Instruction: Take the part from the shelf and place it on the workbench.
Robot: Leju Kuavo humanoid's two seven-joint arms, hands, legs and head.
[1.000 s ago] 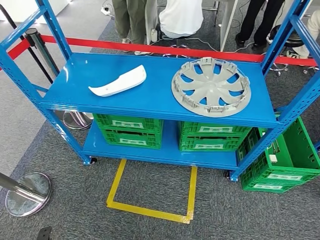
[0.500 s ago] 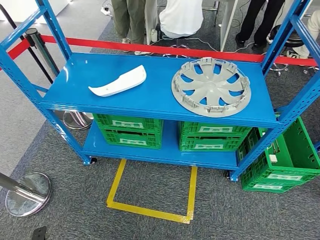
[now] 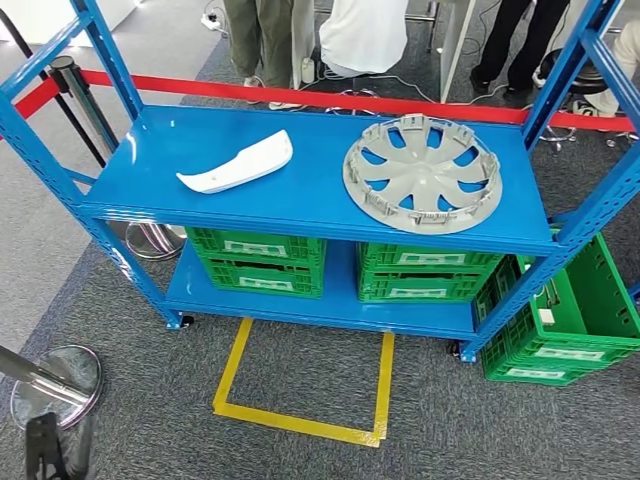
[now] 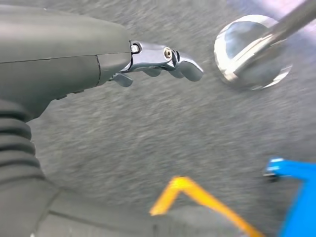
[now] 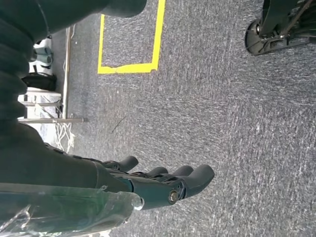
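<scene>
Nearest, the left hand (image 4: 164,61) hangs over grey carpet with its fingers (image 4: 186,69) stretched out, slightly apart, holding nothing. The right hand (image 5: 164,185) hangs likewise, fingers (image 5: 197,175) extended and empty. Beyond a yellow tape square (image 3: 302,385) stands the blue shelf (image 3: 317,200). On its top board lies the white curved trim part (image 3: 238,163), flat, long axis running left to right, broad end toward the grey hubcap (image 3: 422,173), well apart from it. Green crates (image 3: 256,262) sit underneath.
</scene>
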